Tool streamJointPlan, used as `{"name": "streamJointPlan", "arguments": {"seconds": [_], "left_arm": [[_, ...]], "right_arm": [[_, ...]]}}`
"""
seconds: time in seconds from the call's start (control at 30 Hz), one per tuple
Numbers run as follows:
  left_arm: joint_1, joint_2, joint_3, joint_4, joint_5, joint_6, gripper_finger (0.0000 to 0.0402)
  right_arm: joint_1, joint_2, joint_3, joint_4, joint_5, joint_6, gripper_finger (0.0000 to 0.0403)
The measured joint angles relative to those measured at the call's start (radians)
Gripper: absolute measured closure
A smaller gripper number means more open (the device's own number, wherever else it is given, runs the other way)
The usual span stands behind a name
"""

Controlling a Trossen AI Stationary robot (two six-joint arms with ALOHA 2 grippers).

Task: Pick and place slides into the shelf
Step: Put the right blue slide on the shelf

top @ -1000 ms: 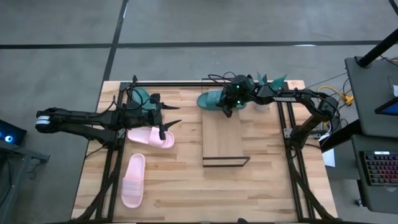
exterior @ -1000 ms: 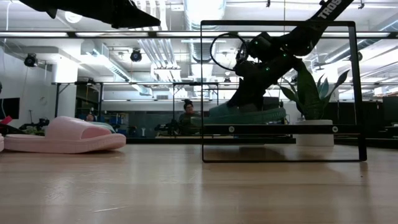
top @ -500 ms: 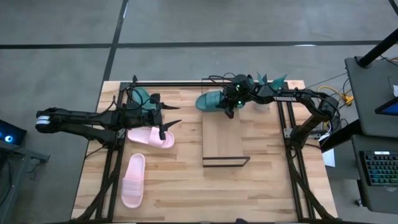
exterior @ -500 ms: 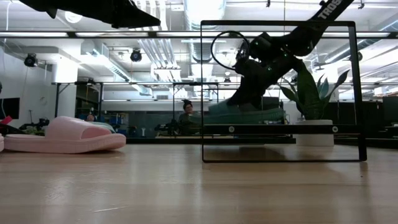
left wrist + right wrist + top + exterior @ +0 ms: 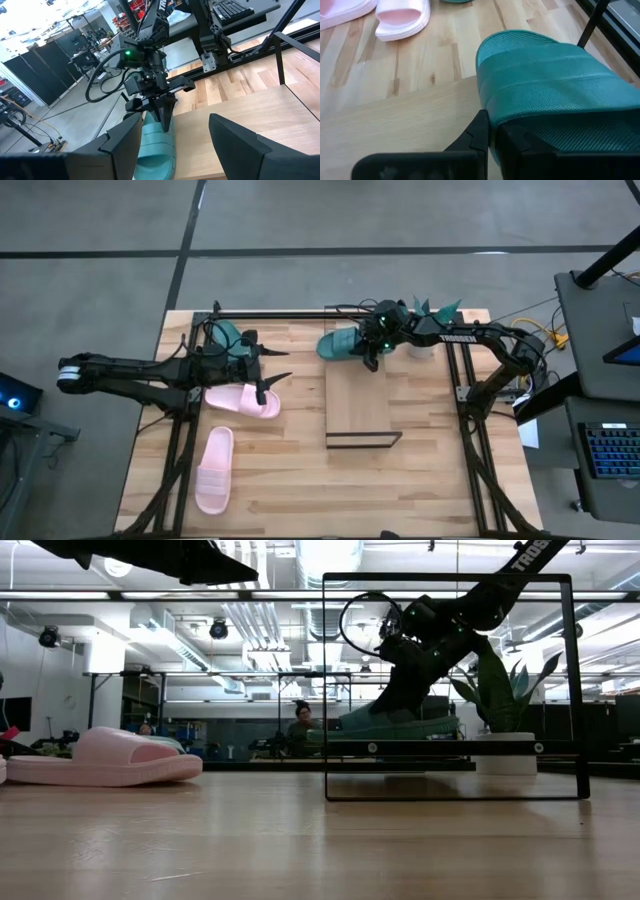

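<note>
One teal slide (image 5: 343, 342) is at the far end of the shelf (image 5: 360, 405), a light-wood board in a thin dark frame (image 5: 450, 748). My right gripper (image 5: 370, 352) is shut on it, and the low view shows the teal slide (image 5: 400, 724) just above the board. The second teal slide (image 5: 228, 334) lies under my left arm. My left gripper (image 5: 276, 366) hovers open above a pink slide (image 5: 243, 400) that lies flat on the table. The other pink slide (image 5: 214, 470) lies nearer the near edge. My right gripper holds the teal slide by its near side edge, about mid-length, beside the wide strap (image 5: 540, 107). One finger (image 5: 479, 134) is outside the slide's side and the other is inside the slide, at the strap's opening. The fingers come at a slant from the side. The slide is slightly tilted at board height; whether it touches the board, I cannot tell.
A potted plant (image 5: 432, 315) stands on the far right of the table, close behind my right arm. The shelf's tall dark frame (image 5: 575, 690) rises over the board. Dark rails (image 5: 182, 440) run along both table sides. Bare wood lies between the shelf and the near edge.
My right gripper has turned the teal slide slightly, almost in place, over the shelf's far end, and the slide has tipped slightly. My left arm has kept still.
</note>
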Motion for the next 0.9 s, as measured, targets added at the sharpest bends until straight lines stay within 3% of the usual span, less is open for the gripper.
{"name": "streamJointPlan", "arguments": {"seconds": [0.1,0.53,0.9], "left_arm": [[0.0,0.0,0.0,-0.003,0.0,0.0,0.0185],[0.0,0.0,0.0,-0.003,0.0,-0.001,0.0185],[0.0,0.0,0.0,-0.004,0.0,-0.002,0.0185]], "right_arm": [[0.0,0.0,0.0,0.0,0.0,0.013,0.0373],[-0.003,-0.001,0.0,-0.006,0.0,0.054,0.0221],[-0.004,-0.034,0.001,-0.133,0.001,0.046,0.02]]}}
